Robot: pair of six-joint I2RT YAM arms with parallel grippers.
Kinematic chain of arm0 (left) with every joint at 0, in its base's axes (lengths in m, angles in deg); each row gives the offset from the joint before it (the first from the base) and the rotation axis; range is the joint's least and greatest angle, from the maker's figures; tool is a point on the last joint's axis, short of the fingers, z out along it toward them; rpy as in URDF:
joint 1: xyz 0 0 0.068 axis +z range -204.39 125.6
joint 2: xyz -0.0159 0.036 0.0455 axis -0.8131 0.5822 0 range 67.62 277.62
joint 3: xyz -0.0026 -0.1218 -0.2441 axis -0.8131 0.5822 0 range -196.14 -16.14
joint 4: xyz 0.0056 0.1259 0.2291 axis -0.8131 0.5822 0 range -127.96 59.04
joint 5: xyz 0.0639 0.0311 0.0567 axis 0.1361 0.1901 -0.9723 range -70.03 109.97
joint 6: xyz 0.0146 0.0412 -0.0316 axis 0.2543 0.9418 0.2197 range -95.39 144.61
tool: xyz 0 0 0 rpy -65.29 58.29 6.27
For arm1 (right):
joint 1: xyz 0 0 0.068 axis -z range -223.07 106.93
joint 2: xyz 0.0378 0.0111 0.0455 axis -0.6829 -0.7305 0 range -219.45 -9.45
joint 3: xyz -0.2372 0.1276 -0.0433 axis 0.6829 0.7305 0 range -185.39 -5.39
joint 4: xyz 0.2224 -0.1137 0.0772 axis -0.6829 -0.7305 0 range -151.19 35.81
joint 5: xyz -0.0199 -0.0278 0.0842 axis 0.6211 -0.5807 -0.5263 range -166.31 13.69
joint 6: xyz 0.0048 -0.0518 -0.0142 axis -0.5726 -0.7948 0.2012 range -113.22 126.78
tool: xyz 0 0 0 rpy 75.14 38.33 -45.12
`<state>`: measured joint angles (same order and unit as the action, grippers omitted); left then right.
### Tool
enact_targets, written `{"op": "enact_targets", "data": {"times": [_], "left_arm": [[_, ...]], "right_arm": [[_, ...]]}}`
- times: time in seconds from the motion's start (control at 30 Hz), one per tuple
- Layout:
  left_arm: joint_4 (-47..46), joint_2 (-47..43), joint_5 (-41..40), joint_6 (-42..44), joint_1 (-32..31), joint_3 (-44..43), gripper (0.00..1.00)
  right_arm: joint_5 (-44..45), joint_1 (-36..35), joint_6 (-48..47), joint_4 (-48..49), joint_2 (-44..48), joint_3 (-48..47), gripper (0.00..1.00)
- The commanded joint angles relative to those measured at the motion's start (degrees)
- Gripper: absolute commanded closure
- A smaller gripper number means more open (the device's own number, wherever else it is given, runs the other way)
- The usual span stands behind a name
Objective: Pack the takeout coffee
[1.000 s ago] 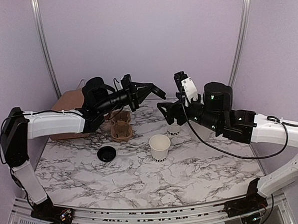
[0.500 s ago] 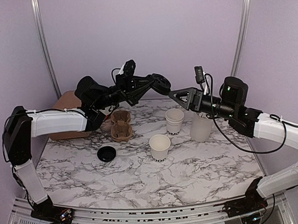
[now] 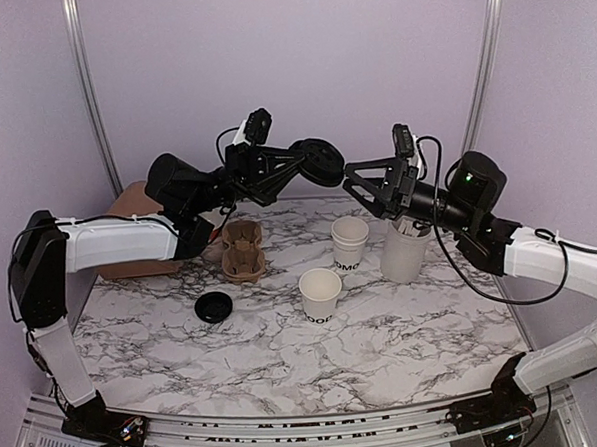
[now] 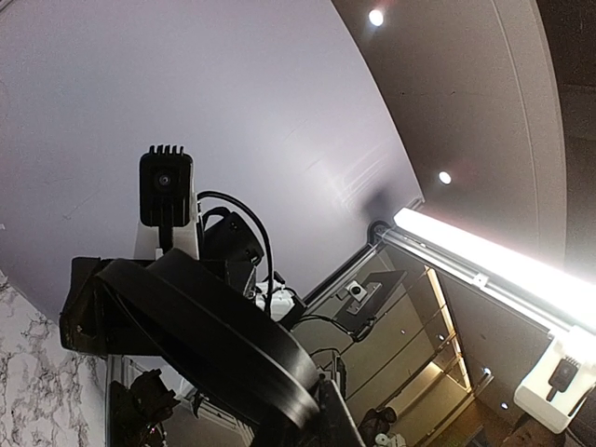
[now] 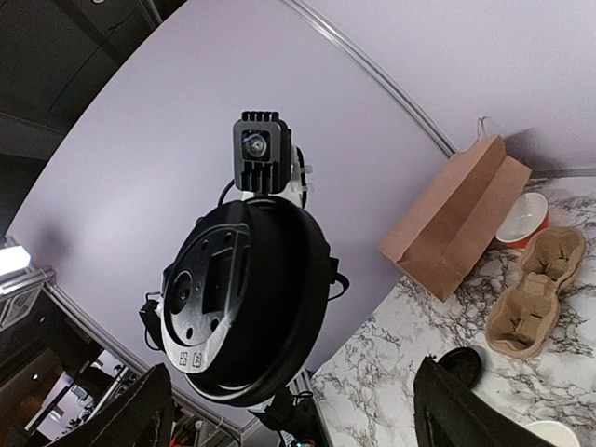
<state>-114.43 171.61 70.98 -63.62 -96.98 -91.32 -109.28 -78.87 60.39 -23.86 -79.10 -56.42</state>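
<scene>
The small white paper cup with black lettering [image 3: 320,290] is stood upright near the middle of the marble-patterned desk [image 3: 414,333]. Its round black plastic lid [image 3: 214,307] is laid flat, apart from it, toward the left edge. Both arms are held high over the far edge, tips facing each other. The left claw [image 3: 321,164] is closed, with a round black disc in it. The right claw [image 3: 358,184] is spread wide and grips nothing. A stack of nested white cups [image 3: 350,241] is placed just behind the single cup.
</scene>
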Motion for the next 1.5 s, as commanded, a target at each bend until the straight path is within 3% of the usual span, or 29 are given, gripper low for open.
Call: {"op": "enact_targets", "data": {"times": [0.0, 0.37, 0.7, 0.8, 1.13, 1.47], "left_arm": [[-4.6, 1.5, 1.5, -0.5, -0.4, -1.6, 1.0], [-5.5, 2.8, 2.3, -0.1, -1.1, -1.1, 1.0], [-5.8, 3.4, 2.5, 0.1, -1.1, -0.2, 1.0], [-6.1, 3.4, 2.3, 0.1, -1.1, 0.6, 1.0], [-10.4, 5.5, 1.4, -1.5, -1.1, 5.9, 1.0], [-16.5, 13.4, 0.0, -4.4, -2.0, 10.5, 1.0]], "right_arm": [[-2.3, 0.3, 4.2, 4.2, -2.0, -1.9, 0.15], [-3.4, 0.3, 8.7, 8.5, -4.9, -3.1, 0.26], [-3.1, 0.3, 7.3, 5.9, -4.9, -3.4, 0.35], [-1.4, 0.3, 3.8, 0.1, -4.3, -4.1, 0.35], [15.4, 0.2, -15.9, -28.3, 2.8, -5.5, 0.17], [27.4, -2.8, -26.7, -45.8, 0.2, -9.2, 0.16]]}}
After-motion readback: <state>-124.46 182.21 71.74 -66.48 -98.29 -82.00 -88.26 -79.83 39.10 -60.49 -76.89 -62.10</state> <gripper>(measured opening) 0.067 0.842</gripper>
